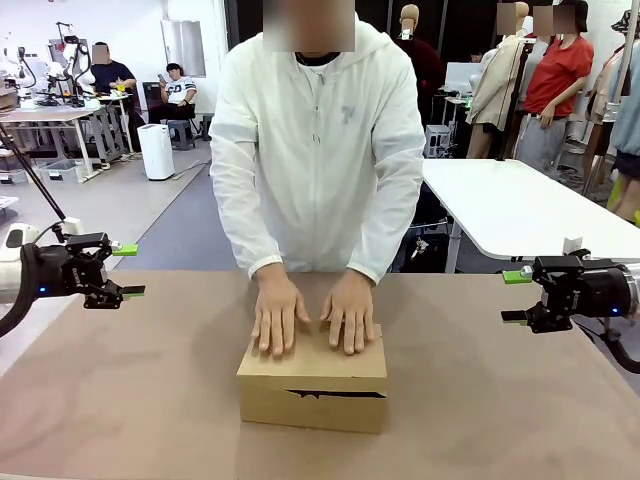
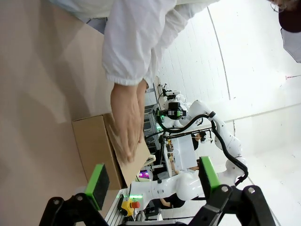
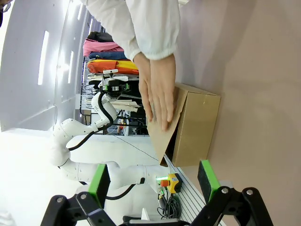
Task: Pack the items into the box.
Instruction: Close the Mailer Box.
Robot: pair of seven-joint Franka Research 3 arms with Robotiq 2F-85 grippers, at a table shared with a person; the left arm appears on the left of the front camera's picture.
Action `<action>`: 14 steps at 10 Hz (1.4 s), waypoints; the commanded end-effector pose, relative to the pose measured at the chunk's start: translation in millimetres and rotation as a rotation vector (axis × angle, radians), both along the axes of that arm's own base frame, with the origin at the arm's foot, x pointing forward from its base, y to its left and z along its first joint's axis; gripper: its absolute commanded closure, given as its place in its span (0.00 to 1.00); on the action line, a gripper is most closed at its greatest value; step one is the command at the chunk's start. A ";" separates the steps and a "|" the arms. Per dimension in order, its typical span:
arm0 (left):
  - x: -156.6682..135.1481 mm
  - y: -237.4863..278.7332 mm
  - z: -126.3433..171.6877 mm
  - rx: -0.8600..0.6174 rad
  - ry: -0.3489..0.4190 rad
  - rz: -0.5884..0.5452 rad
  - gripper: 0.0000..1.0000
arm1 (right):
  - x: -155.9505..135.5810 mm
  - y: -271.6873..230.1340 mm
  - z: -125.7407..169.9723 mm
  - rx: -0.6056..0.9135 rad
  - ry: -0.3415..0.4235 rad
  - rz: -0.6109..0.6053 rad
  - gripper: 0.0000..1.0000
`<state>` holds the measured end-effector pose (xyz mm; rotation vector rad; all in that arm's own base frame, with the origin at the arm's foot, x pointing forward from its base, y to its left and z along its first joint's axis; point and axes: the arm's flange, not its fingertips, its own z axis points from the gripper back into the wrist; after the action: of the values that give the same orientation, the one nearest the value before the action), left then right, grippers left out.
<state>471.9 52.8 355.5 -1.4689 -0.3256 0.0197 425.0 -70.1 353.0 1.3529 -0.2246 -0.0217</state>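
A small brown cardboard box [image 1: 312,385] sits on the brown table [image 1: 120,400], near the middle and toward the robot's edge. Its flap lid is down, with a thin dark gap and a small tear along the front edge. A person in a white jacket [image 1: 318,140] stands behind the box, at the far side of the table, and presses both hands flat on the lid: one hand [image 1: 277,320] on the left part of the lid, the other hand [image 1: 349,318] on the right part, side by side.

Well to the left of the box, the left gripper [image 1: 128,270] hovers above the table with its green-padded fingers spread apart, holding nothing. Well to the right of the box, the right gripper [image 1: 515,296] hangs the same way, fingers spread and empty.
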 end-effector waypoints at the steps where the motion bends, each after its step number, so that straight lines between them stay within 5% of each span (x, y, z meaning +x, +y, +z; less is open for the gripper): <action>1: -2.0 2.2 2.8 0.011 -0.012 -0.004 0.00 | 0.7 2.4 0.1 0.017 -0.013 -0.012 0.00; 14: -2.0 2.2 2.8 0.011 -0.012 -0.004 0.00 | 0.7 2.4 0.1 0.017 -0.013 -0.012 0.00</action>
<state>471.9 52.8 355.5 -1.4688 -0.3257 0.0196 425.0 -70.1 353.0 1.3529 -0.2246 -0.0217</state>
